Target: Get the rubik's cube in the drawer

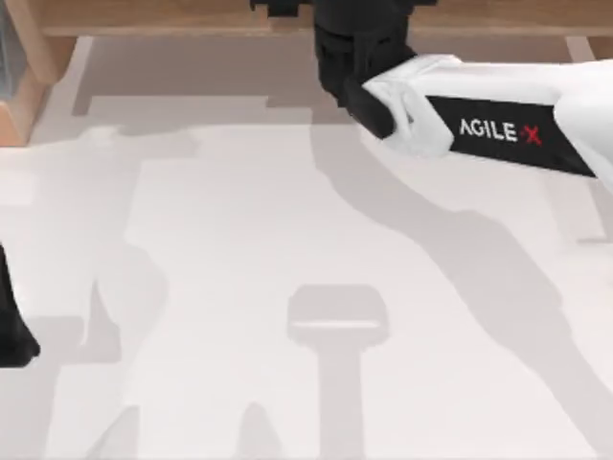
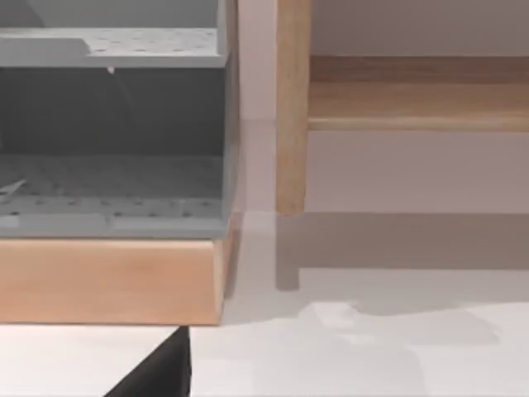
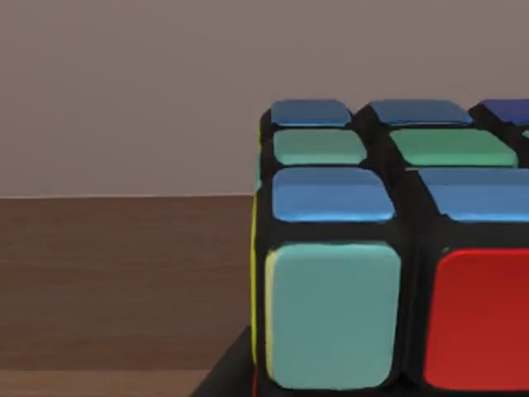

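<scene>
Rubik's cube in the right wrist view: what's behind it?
Behind the rubik's cube lies a brown wooden surface, then a plain wall. Whatever sits directly behind the cube is covered.

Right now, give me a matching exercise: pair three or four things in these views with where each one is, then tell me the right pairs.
Things:
1. right arm
2. left arm
3. rubik's cube
4. drawer

Places:
A. close up in the right wrist view
B. along the table's far edge, top view
C. reaching in from the right towards the far edge
D. at the table's left edge

Pairs: 1-C, 2-D, 3-A, 4-B
</scene>
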`<state>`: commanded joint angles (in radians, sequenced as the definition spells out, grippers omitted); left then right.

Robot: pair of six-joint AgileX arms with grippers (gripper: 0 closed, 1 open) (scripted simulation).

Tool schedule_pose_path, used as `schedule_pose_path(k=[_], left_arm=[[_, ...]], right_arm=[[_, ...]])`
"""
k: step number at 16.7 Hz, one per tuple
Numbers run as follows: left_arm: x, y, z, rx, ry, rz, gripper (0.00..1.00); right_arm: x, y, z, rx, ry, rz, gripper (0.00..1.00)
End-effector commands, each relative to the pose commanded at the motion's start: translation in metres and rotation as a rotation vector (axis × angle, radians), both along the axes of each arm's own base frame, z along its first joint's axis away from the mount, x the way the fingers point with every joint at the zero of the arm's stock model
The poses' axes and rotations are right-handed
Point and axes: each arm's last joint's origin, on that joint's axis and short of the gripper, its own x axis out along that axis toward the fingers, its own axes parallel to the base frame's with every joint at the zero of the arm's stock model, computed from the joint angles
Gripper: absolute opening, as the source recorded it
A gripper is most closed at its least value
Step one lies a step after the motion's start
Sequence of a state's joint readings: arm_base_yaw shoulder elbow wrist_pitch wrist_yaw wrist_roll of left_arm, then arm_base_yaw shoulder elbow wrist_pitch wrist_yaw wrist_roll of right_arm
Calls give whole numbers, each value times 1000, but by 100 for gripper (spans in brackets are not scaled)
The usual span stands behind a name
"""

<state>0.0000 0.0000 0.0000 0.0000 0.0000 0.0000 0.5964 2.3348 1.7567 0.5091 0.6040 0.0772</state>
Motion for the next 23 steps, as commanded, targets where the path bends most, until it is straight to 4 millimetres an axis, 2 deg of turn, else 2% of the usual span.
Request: schedule_pose_path(k=[4,9,13,15,18,23], left_arm=[[0,0,0,0,0,0,100],[0,0,0,0,0,0,100],[0,0,0,0,0,0,100],[0,0,0,0,0,0,100],[0,0,0,0,0,0,100],[0,0,0,0,0,0,100]], right_arm=[[10,-4,19,5,100,78,0],[6,-5,54,-10,293,207,0],[2,-28,83,-52,494,262,0],[1,-52,96,-81,608,262,0],[1,-104,114,-127,788,231,0],[-3,-218,137,-160,1061,129,0]])
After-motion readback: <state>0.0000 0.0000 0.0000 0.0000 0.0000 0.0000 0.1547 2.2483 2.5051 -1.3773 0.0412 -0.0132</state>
